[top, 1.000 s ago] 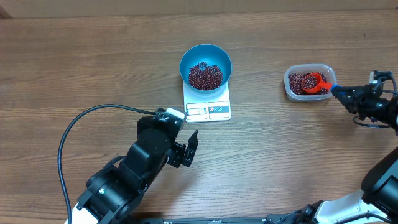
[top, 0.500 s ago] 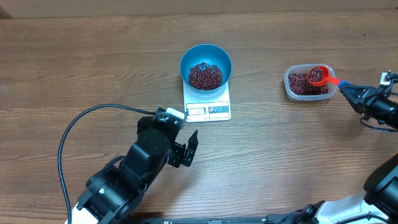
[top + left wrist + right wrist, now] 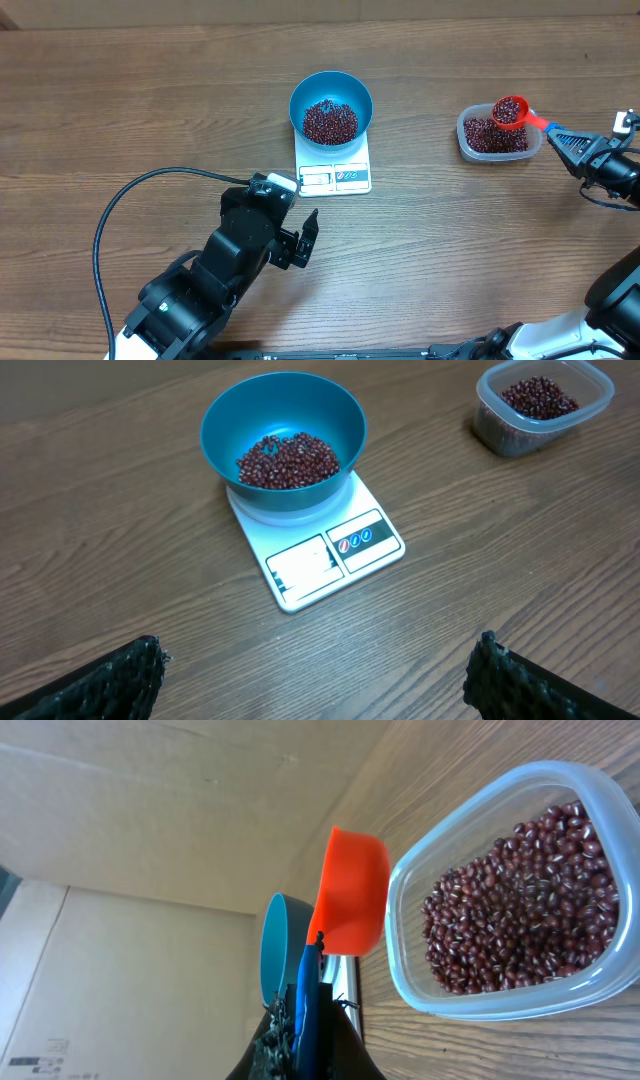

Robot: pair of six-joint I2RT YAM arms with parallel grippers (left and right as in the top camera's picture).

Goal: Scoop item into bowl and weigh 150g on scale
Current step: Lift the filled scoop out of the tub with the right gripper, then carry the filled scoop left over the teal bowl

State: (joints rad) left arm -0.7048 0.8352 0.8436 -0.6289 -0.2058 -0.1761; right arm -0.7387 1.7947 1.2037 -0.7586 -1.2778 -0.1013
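The blue bowl [image 3: 331, 92] sits on the white scale [image 3: 335, 176] at mid-table and holds a pile of red-brown beans [image 3: 330, 121]. In the left wrist view the bowl [image 3: 225, 430] and scale [image 3: 330, 555] lie ahead of my open, empty left gripper [image 3: 318, 660]. My right gripper [image 3: 562, 140] is shut on the blue handle [image 3: 305, 990] of an orange-red scoop [image 3: 510, 111]. The scoop is full of beans and hangs over the far edge of the clear tub [image 3: 464, 133]. From the right wrist the scoop [image 3: 352, 890] shows its underside beside the tub's beans [image 3: 515, 900].
A black cable [image 3: 130, 195] loops over the table left of my left arm [image 3: 240, 255]. The clear tub [image 3: 590, 400] stands well to the right of the scale. Bare wood lies between the scale and the tub.
My right gripper has lifted the scoop out of the tub's beans, now loaded. The left arm has not moved.
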